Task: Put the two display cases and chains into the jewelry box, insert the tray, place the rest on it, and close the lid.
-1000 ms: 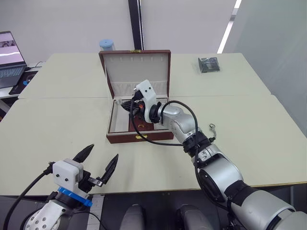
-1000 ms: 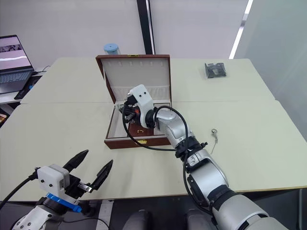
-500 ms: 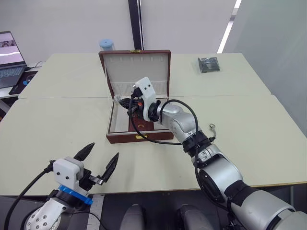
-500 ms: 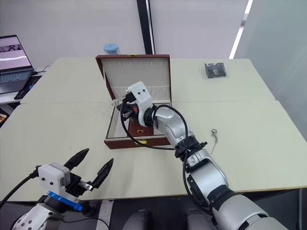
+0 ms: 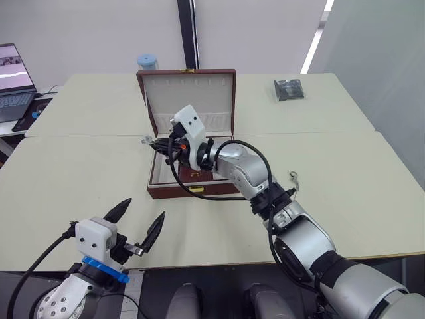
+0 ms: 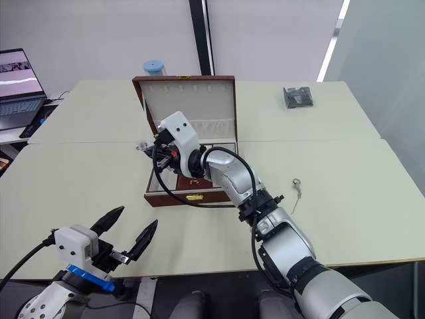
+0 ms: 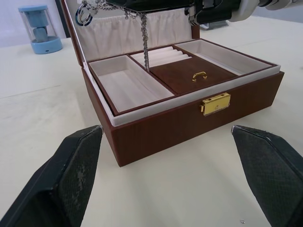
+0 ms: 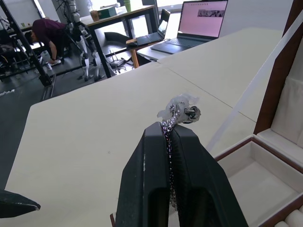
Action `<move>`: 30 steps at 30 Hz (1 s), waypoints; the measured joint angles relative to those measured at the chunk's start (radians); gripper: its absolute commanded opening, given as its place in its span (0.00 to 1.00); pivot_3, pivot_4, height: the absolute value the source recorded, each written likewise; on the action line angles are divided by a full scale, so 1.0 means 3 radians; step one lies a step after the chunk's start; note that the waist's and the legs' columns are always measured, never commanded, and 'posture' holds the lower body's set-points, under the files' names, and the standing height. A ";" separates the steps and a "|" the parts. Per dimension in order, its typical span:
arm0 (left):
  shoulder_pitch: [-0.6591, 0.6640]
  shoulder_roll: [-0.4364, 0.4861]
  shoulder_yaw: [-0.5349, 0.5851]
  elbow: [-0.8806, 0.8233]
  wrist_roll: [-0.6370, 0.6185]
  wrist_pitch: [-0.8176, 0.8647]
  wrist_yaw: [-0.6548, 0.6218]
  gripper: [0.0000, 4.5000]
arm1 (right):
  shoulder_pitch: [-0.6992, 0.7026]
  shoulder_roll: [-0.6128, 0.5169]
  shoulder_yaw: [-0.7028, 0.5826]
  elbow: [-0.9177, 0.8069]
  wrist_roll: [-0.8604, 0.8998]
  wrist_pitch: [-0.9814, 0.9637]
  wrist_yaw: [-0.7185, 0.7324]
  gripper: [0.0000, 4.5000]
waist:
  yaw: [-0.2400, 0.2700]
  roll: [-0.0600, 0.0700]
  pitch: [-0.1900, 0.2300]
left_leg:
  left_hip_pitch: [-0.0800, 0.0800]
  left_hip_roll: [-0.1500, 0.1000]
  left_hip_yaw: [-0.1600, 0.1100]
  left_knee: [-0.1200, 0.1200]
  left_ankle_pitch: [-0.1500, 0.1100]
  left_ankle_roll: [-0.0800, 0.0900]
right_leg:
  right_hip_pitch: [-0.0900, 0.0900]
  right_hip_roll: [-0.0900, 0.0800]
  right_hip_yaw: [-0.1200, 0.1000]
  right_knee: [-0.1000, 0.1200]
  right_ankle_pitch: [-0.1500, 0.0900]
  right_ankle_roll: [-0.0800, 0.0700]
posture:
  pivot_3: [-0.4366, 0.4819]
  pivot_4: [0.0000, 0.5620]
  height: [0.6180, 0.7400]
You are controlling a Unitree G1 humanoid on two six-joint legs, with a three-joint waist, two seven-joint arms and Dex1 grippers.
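We are seeing the jewelry box [image 5: 192,169] standing open on the table [image 5: 80,166], the tray [image 7: 189,71] already seated and hiding everything beneath. Our right tool [image 8: 169,130] is pinching a silver chain [image 7: 144,45] over the box's left edge; our left tool [image 5: 136,229] is hovering open, holding nothing.

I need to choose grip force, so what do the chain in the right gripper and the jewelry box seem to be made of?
The chain looks like thin silver metal: small shiny links hanging limp from the right gripper, with a ring at one end. The jewelry box looks like reddish-brown wood-grain or leatherette, which one is unclear, with a matte cream fabric-like lining and a shiny gold metal clasp.
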 measured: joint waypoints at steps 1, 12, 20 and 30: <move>-0.0002 -0.0001 -0.0006 0.0000 0.0001 0.0000 0.0001 1.00 | 0.0000 0.0000 0.0003 0.0028 0.0000 -0.0006 -0.0004 0.00 | 0.0000 0.0000 0.0000 | 0.0000 0.0000 0.0000 0.0000 0.0000 0.0000 | 0.0000 0.0000 0.0000 0.0000 0.0000 0.0000 | 0.48 0.27 1.00; -0.0014 -0.0001 -0.0010 0.0001 0.0003 -0.0001 0.0001 1.00 | 0.0021 0.0000 0.0003 0.0379 -0.0016 -0.0154 -0.0077 0.00 | 0.0000 0.0000 0.0000 | 0.0000 0.0000 0.0001 0.0000 0.0000 0.0000 | 0.0000 0.0000 0.0001 0.0000 0.0000 0.0000 | 0.48 0.27 1.00; -0.0052 -0.0001 -0.0015 0.0001 0.0003 0.0010 0.0006 1.00 | 0.0029 -0.0001 0.0003 0.0532 -0.0095 -0.0232 -0.0109 0.07 | 0.0000 0.0000 0.0000 | 0.0000 0.0000 0.0000 0.0000 0.0000 0.0000 | 0.0000 0.0000 0.0000 0.0000 0.0000 0.0000 | 0.48 0.27 1.00; -0.0100 0.0008 -0.0021 -0.0001 -0.0015 0.0125 0.0041 1.00 | 0.0028 -0.0001 -0.0002 0.0532 -0.0092 -0.0281 -0.0053 0.66 | 0.0000 0.0000 0.0000 | 0.0000 0.0000 0.0000 0.0000 0.0000 0.0000 | 0.0000 0.0000 0.0000 0.0000 0.0000 0.0000 | 0.48 0.27 1.00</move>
